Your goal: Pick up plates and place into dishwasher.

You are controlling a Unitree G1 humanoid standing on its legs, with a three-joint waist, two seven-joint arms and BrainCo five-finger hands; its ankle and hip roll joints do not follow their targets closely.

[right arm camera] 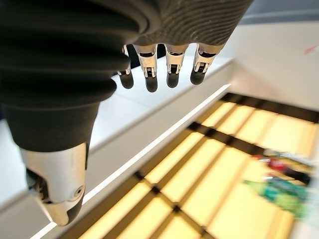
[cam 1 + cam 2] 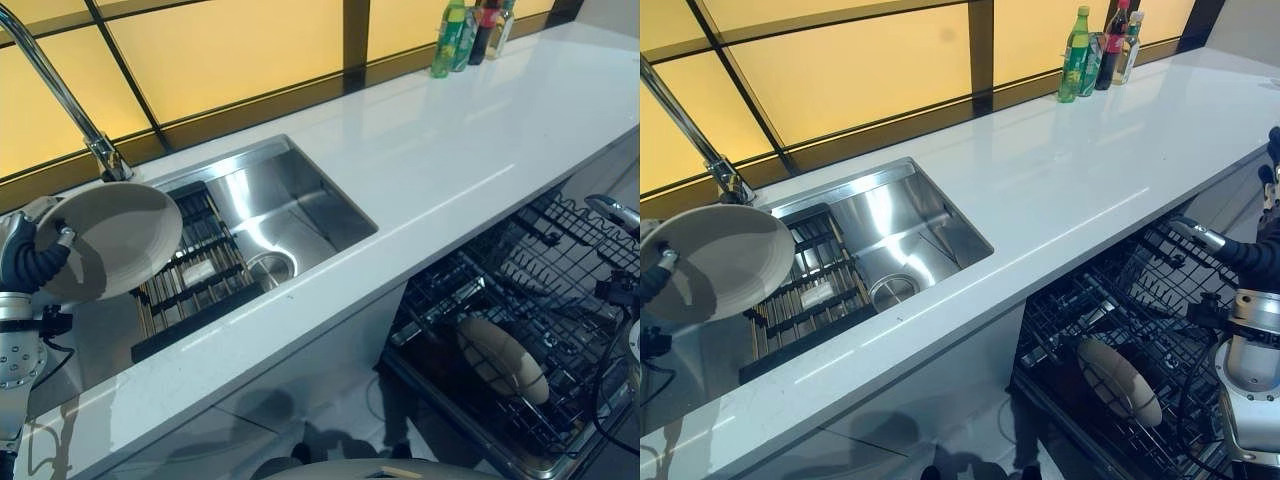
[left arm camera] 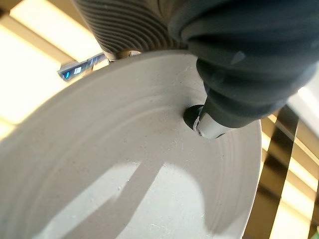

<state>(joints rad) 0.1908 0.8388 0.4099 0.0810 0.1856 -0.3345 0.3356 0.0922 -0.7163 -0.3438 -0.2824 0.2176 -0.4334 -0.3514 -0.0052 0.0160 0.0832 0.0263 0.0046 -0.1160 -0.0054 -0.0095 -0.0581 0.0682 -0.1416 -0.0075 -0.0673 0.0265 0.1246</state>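
Note:
My left hand is shut on a beige plate, held tilted on edge above the left end of the sink. In the left wrist view the thumb presses on the plate's face, and the fingers are hidden behind its rim. A second beige plate stands on edge in the pulled-out dishwasher rack at the lower right. My right hand hangs over the rack's right side, open and holding nothing, its fingers straight.
A black slatted rack lies in the sink below the held plate, and a chrome tap rises behind it. The white counter runs between sink and dishwasher. Several bottles stand at its far end by the window.

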